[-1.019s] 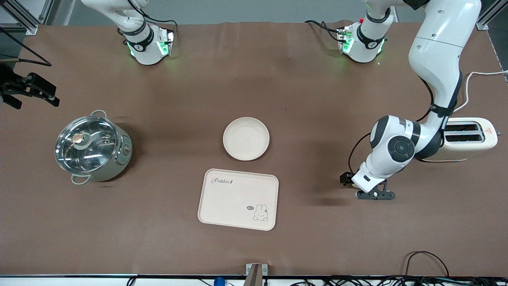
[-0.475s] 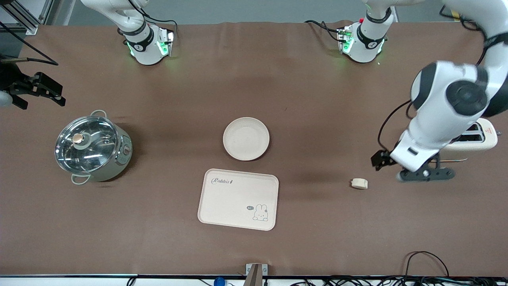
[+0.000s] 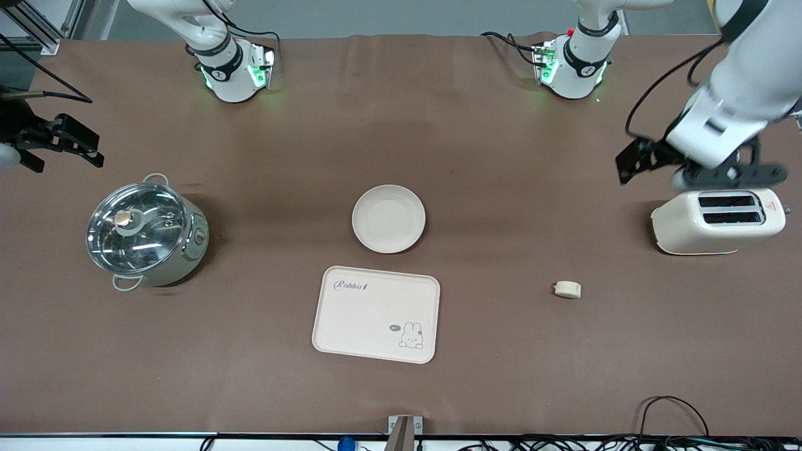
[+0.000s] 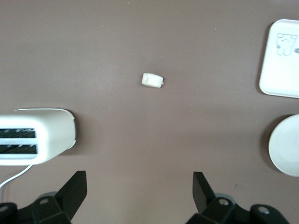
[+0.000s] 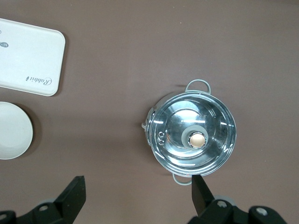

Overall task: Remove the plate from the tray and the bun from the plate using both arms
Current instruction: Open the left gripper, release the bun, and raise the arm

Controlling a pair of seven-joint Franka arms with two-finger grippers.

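We log the small cream puck bun (image 3: 567, 289) freshly released on the brown tabletop (image 3: 501, 156), left tool (image 3: 730, 174) lifted away open-fingered above the toaster (image 3: 718, 221), right tool (image 3: 59, 145) open, waiting; task looks complete.

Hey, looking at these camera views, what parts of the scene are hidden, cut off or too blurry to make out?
- Left end effector, front view: motion-blurred above the toaster.
- Right end effector, front view: its arm is cut off by the frame edge.
- Pot contents, front and right wrist views: glare on the glass lid hides them.
- Plate and tray, left wrist view: cut off by the frame edge.
- Toaster slots: too dark to see inside.
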